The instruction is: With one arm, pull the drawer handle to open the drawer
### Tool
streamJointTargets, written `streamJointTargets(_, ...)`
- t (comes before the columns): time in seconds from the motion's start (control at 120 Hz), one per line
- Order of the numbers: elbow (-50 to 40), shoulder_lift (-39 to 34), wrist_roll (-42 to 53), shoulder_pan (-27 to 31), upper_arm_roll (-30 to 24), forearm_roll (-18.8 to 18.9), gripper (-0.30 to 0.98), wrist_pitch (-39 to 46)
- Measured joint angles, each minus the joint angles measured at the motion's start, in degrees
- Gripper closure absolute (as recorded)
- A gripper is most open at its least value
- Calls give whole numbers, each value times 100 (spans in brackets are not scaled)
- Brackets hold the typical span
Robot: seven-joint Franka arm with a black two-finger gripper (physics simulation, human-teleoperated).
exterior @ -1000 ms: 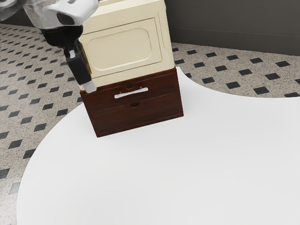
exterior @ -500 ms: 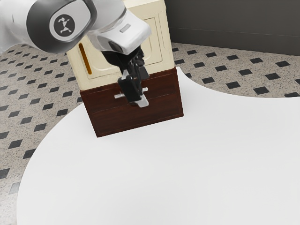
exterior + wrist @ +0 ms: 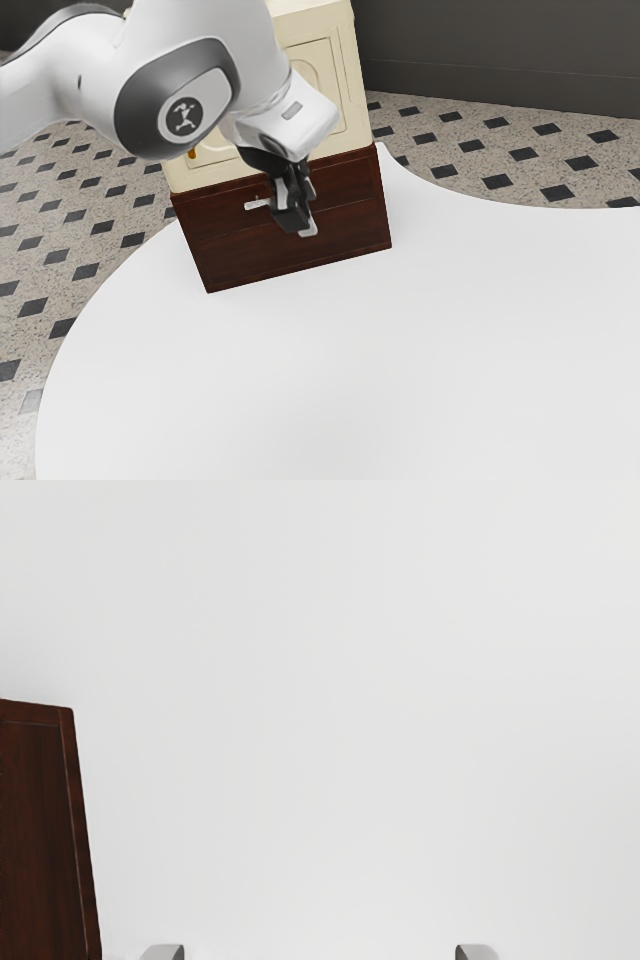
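Since the gripper [image 3: 305,212] was right up at the drawer front, it covered part of the pale handle [image 3: 257,204], so couldn't really tell if they touched. Its fingertips [image 3: 163,953] were spread pretty wide in the wrist view, fwiw. The handle ran across the upper drawer [image 3: 352,180], which looked shut, with the cream cabinet [image 3: 335,125] right above. The dark drawer unit [image 3: 250,262] sat near the tabletop's [image 3: 350,380] curved edge, but out front the white surface stretched way off, so decent room on that side.
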Motion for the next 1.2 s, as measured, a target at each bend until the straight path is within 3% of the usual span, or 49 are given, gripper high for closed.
streamJointTargets(0.5,-10,138,-400,193,168,37,41,268)
streamJointTargets(0.658,174,505,-614,246,197,78,41,306)
streamJointTargets(0.992,889,1177,-846,233,544,343,41,563)
streamJointTargets(1.2,868,1188,-856,227,727,654,42,631)
